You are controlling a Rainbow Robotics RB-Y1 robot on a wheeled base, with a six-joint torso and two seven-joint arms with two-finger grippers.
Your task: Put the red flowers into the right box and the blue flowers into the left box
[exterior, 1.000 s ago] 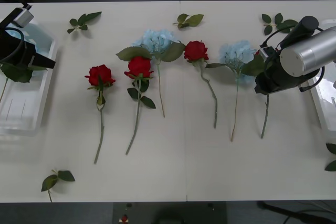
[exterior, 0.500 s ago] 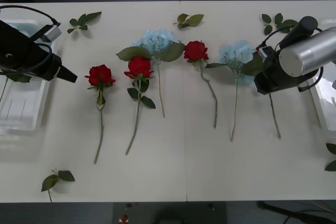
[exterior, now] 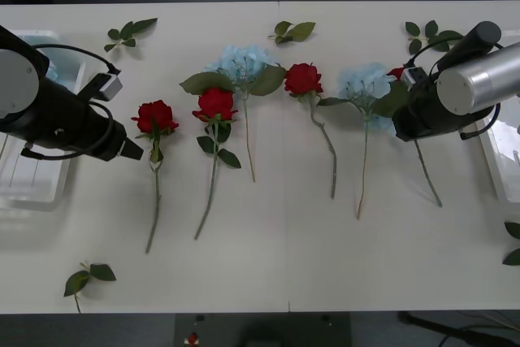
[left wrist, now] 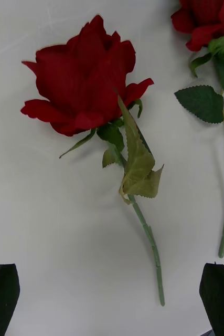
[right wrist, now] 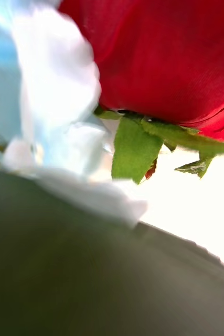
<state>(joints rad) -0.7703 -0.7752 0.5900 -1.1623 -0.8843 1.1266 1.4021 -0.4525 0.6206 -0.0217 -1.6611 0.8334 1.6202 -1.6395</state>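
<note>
Three red flowers lie on the table: one at the left (exterior: 154,115), one beside it (exterior: 215,103) and one in the middle (exterior: 303,79). My left gripper (exterior: 130,150) hovers open just left of the leftmost rose (left wrist: 85,84), whose stem (left wrist: 146,236) lies between the black fingertips (left wrist: 1,294). My right gripper (exterior: 404,132) is shut on a fourth rose; its bloom (right wrist: 159,58) peeks out (exterior: 396,73) and its stem (exterior: 428,176) slants down to the right. Two blue flowers (exterior: 244,62) (exterior: 367,83) lie in the row. The left box (exterior: 32,184) and the right box (exterior: 500,172) sit at the table's ends.
Loose green leaf sprigs lie at the back left (exterior: 130,32), back middle (exterior: 292,32), back right (exterior: 431,36), front left (exterior: 88,275) and right edge (exterior: 513,243). The front half of the table is bare below the stems.
My left arm has swung from over the left box to the leftmost rose. The stem of the rose in my right gripper has swung to the right.
</note>
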